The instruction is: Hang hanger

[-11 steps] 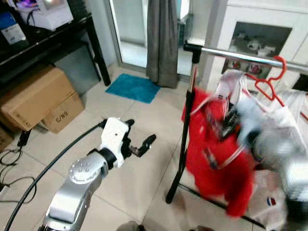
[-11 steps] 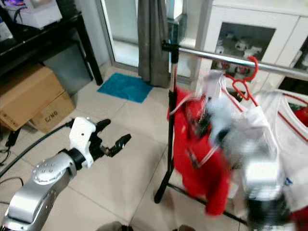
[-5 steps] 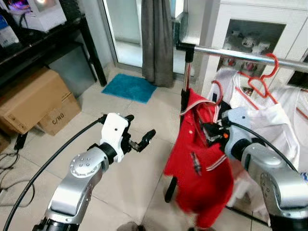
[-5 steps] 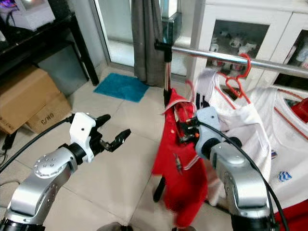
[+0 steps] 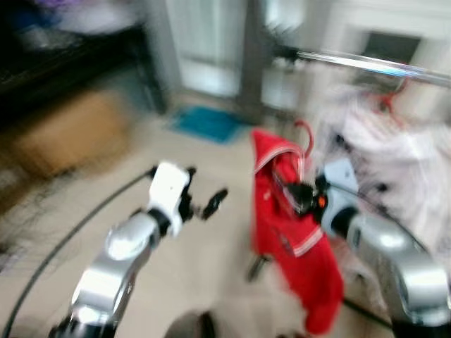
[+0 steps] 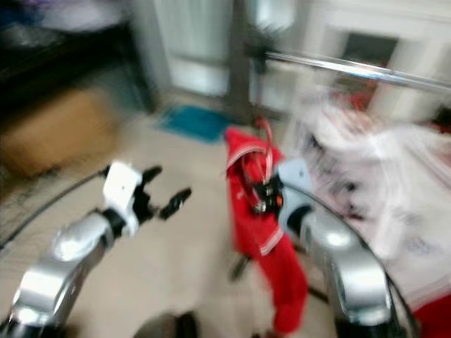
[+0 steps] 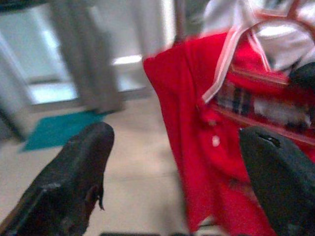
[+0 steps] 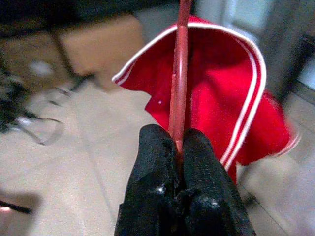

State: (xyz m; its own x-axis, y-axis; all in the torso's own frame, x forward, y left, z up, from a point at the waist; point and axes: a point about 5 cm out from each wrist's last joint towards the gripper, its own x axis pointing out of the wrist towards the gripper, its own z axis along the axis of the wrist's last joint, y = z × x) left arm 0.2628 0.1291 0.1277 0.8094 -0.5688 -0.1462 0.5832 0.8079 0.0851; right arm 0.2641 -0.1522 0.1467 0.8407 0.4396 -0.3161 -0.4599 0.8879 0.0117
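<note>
Head views are smeared with blur. On my left, the left gripper hangs over the floor tiles with its fingers spread wide, nothing in them. Moving right, the red shirt hangs on its red hanger, below the silver rail and well apart from it. My right gripper is pinched tight on the hanger's stem. Farther right, white clothes hang blurred.
</note>
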